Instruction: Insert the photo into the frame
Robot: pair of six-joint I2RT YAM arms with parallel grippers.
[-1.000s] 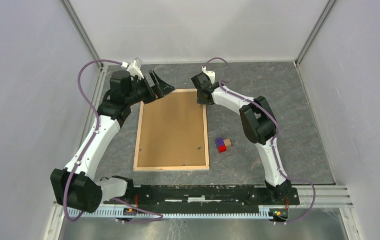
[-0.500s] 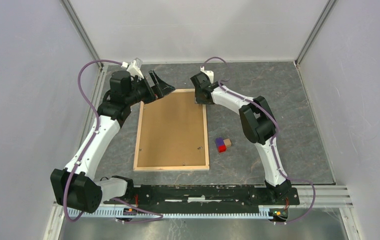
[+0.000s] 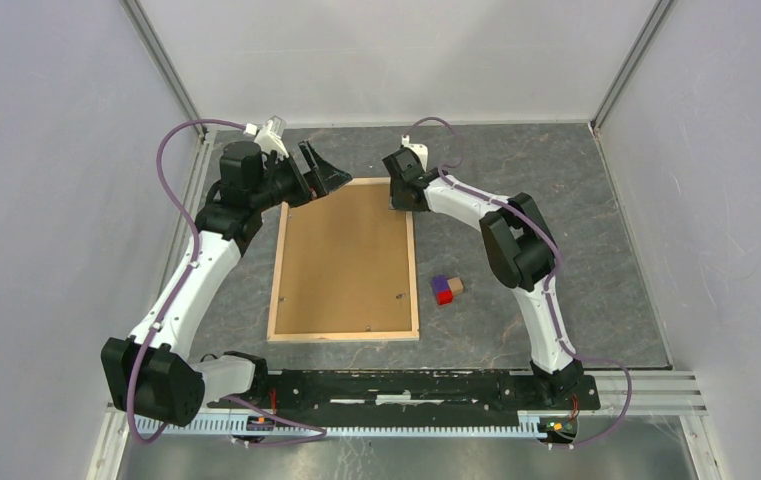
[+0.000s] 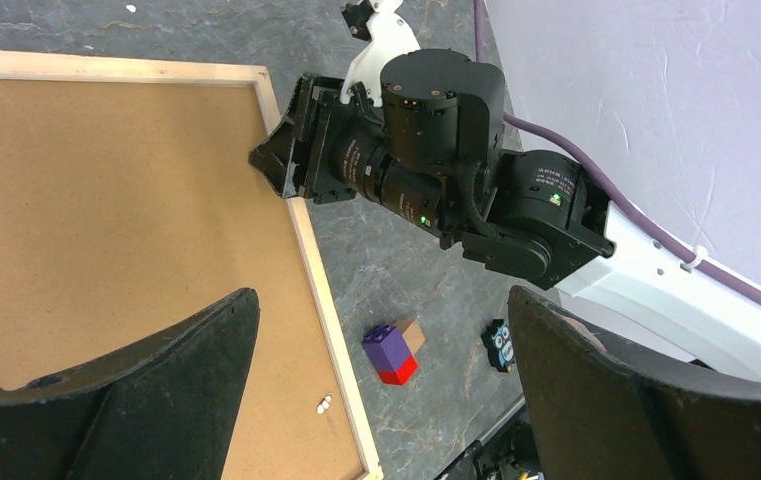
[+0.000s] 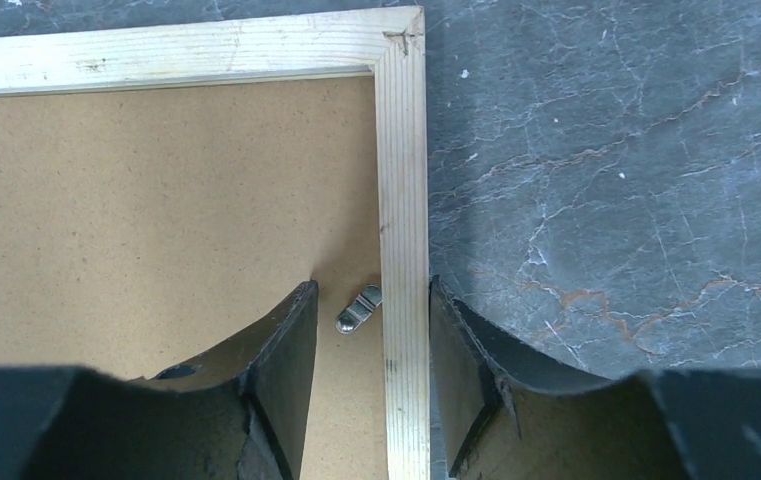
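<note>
Frame (image 3: 344, 335): lies flat on the grey table (image 3: 556, 200) between your two arms, back side up, long edges running away from the bases.
Backing board (image 3: 346, 255): plain brown, sits inside the wooden slats.
Left gripper (image 3: 324, 172): jaws spread wide with nothing between them, hanging over the frame's far left corner.
Right gripper (image 5: 371, 298): jaws narrowly apart at the far right corner, one finger either side of the right slat, clamped on nothing.
Clip (image 5: 358, 309): small metal tab on the board, between your right fingers.
Blocks (image 3: 446, 289): a coloured cluster just right of the frame.

Frame (image 5: 401, 200) btm off-edge, R wrist.
</note>
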